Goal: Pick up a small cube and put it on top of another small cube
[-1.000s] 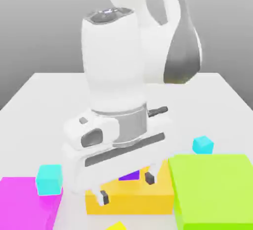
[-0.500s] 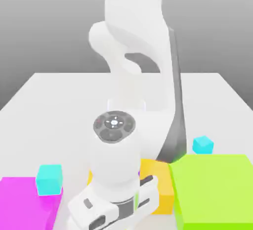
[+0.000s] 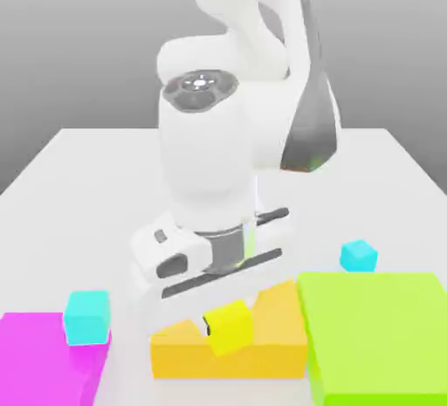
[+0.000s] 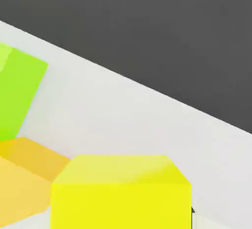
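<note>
Pinched between the gripper's [image 3: 229, 324] jaws, the small yellow cube [image 3: 230, 328] hangs tilted just above the flat orange block [image 3: 183, 354]. Green block [image 3: 380, 333] lies close on the exterior view's right; magenta block [image 3: 39, 356] and cyan cube [image 3: 86, 316] sit left across bare table [image 3: 87, 186].

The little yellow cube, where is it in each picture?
Exterior view: the yellow cube hangs low in the middle, pinched in the hand, above the orange block.
Hand view: it sits at the near edge.
Shared landmark: the green block beside the orange one.
</note>
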Controlling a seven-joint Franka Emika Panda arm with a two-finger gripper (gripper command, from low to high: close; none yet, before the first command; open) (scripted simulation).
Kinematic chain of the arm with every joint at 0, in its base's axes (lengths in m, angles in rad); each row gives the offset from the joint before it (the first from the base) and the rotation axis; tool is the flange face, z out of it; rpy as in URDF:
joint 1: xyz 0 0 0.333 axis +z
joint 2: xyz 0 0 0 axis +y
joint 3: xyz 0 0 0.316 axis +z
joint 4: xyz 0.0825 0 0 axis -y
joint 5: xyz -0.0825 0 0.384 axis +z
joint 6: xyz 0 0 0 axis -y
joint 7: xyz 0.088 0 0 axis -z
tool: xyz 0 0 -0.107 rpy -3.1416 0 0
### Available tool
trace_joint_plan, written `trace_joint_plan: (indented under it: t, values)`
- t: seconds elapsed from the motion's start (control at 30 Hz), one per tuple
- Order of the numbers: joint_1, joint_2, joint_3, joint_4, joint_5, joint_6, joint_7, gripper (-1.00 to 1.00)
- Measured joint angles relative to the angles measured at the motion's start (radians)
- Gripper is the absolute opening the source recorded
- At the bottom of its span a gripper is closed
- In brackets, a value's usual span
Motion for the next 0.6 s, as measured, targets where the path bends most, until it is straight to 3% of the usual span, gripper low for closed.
trace_joint_plan:
  t: [0.3,0.47,0.5,0.6]
  values:
    - [-0.069,-0.326,0.075,-0.215,-0.172,-0.084,0.356,-1.00]
    - [-0.085,-0.247,0.090,-0.276,-0.194,0.059,0.407,-1.00]
    - [-0.084,-0.213,0.090,-0.284,-0.191,0.101,0.406,1.00]
    - [-0.084,-0.213,0.090,-0.284,-0.191,0.101,0.406,1.00]
